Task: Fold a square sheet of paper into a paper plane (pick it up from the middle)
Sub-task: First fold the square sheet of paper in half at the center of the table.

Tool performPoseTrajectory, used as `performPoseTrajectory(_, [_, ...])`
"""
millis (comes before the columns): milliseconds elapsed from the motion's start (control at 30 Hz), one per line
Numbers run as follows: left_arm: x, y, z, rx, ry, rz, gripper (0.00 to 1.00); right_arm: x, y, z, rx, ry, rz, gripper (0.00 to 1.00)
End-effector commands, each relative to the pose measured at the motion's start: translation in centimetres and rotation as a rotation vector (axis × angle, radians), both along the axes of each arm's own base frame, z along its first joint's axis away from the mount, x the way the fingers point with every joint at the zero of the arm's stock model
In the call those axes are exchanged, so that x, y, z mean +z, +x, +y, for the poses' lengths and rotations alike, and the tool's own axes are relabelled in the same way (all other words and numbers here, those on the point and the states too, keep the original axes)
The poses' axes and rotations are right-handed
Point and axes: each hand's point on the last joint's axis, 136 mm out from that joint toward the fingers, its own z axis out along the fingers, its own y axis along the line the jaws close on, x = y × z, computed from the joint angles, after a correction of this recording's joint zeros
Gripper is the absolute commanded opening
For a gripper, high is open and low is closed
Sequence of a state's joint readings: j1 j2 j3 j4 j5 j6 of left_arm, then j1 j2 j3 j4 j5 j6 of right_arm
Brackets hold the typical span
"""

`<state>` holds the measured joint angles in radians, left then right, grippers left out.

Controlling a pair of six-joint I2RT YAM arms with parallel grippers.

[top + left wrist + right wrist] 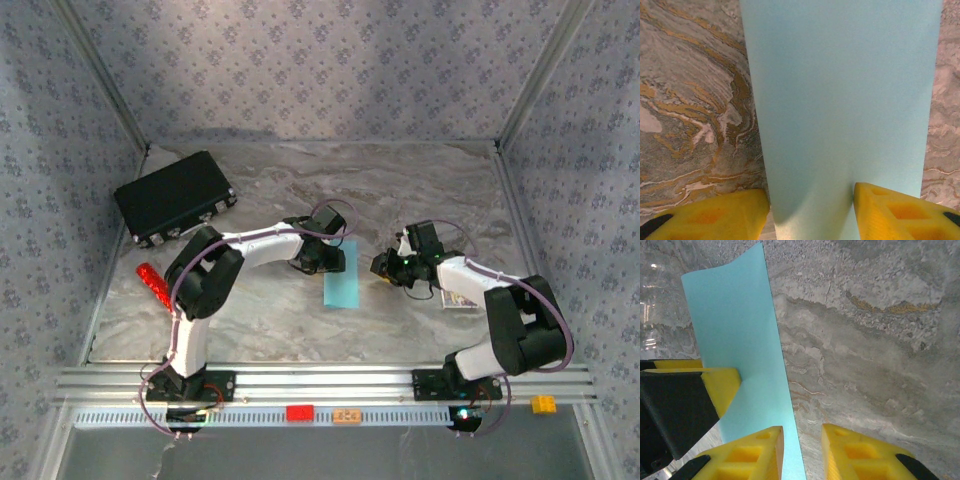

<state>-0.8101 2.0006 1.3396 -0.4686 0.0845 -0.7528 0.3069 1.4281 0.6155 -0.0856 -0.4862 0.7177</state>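
Note:
The light cyan-blue sheet of paper (341, 280) lies flat mid-table as a narrow rectangle, long side running near to far. My left gripper (325, 255) is low over its far end, open. In the left wrist view the left gripper (810, 195) straddles the paper (840, 100), one finger just off the left edge and the other resting on the sheet. My right gripper (383, 265) sits just right of the paper. Its jaws (802, 432) stand slightly apart over the paper's (735, 325) right edge, gripping nothing. The left gripper's yellow finger (720, 382) shows there, on the paper.
A black case (175, 197) lies at the back left and a small red stick (153, 282) near the left edge. A small card (460, 298) lies under the right arm. Patterned walls close in the marble table (430, 190); a metal rail (330, 385) runs along the front.

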Motion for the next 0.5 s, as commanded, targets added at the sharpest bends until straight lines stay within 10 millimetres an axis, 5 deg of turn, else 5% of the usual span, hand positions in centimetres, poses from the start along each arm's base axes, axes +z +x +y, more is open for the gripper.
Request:
performPoseTrajectory(0, [-6.5,-0.8,4.5,0.038,0.207,0.059,0.53,0.7,0.5,0.7,0.027,0.011,-0.018,0.27])
performPoseTrajectory(467, [-6.6,-0.8,4.5,0.038,0.207,0.060,0.53,0.7,0.4,2.7,0.094,0.032,-0.021,0.19])
